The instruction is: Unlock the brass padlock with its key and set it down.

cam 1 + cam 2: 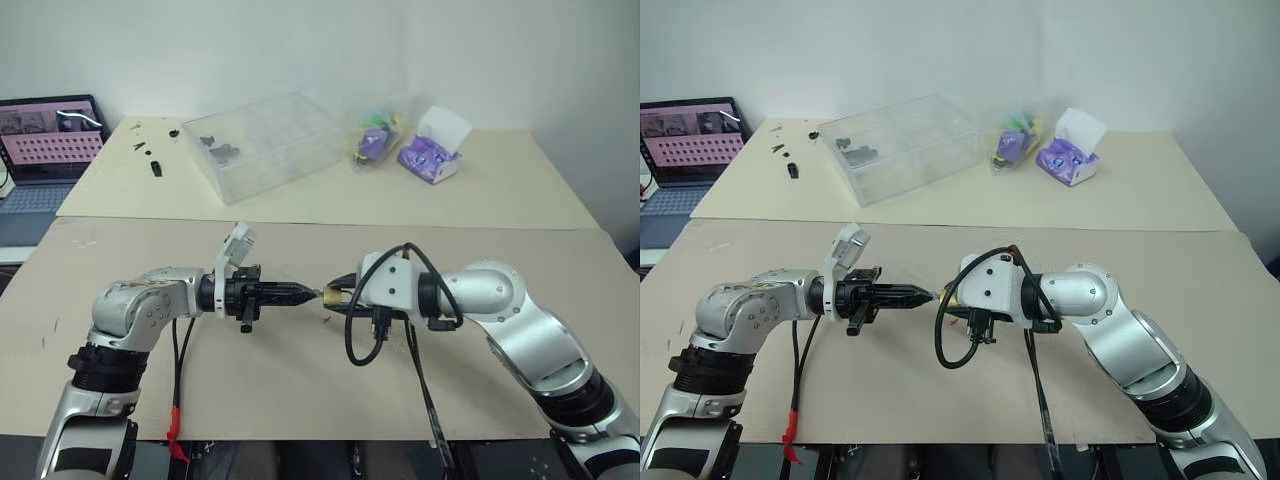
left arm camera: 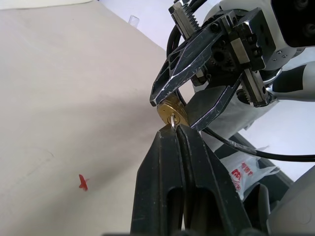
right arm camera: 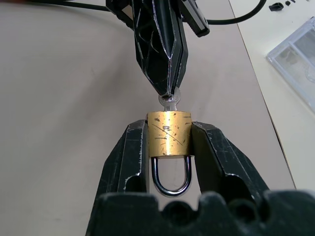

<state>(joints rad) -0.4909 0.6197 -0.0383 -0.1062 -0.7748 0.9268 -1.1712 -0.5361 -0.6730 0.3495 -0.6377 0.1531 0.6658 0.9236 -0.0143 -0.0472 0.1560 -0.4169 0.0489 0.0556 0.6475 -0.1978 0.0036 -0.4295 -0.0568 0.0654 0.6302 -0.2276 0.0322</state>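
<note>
Padlock and key meet in mid-air above the table [image 1: 300, 400], between our two arms. Our right pincer [image 3: 169, 135] grasps the brass padlock [image 3: 169, 134] by the sides of its body, one black finger on each flank, with the silver shackle [image 3: 171, 179] hanging back between the fingers toward the wrist. The shackle looks seated in the body; we cannot tell whether it is locked.

Our left pincer [image 2: 174, 129] is clenched on the key [image 3: 169, 102], its two fingers pressed together so that only the rounded head and a short stretch of blade show past their tips. The blade runs into the face of the padlock opposite the shackle. In the head views the left pincer points level toward the right one, tip to tip, and the padlock shows as a small golden speck between them.

A small red mark [image 2: 82, 183] lies on the brown table surface below the pincers. Farther back, on the paler table, we see a clear plastic box [image 1: 265, 145], a purple tissue pack [image 1: 432, 152], a bag of colourful items [image 1: 376, 140] and a few small dark parts [image 1: 152, 158]. A laptop [image 1: 45, 150] stands open at the far left.
</note>
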